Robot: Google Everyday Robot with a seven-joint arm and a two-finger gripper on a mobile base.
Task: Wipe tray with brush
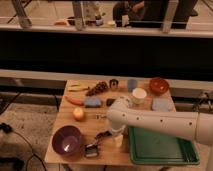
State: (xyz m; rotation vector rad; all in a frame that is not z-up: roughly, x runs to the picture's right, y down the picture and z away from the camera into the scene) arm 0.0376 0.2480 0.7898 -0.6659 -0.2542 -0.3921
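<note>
The green tray (161,148) lies at the table's front right corner. My white arm comes in from the right across the tray's far edge and bends down near the table's middle. My gripper (101,136) is dark and hangs low over the table's front, between the purple bowl (67,140) and the tray's left rim. A small dark and silvery object (91,149) lies just below it at the front edge; it may be the brush, but I cannot tell whether the gripper holds it. The small white piece beside the tray's left rim is part of my gripper.
The wooden table (62,117) holds an orange fruit (78,113), a carrot (74,100), a blue sponge (92,102), a banana (78,87), a brown cluster (98,89), a metal cup (114,84), a blue cup (132,84), a white cup (139,94), a red bowl (159,85) and a pale blue cloth (162,105).
</note>
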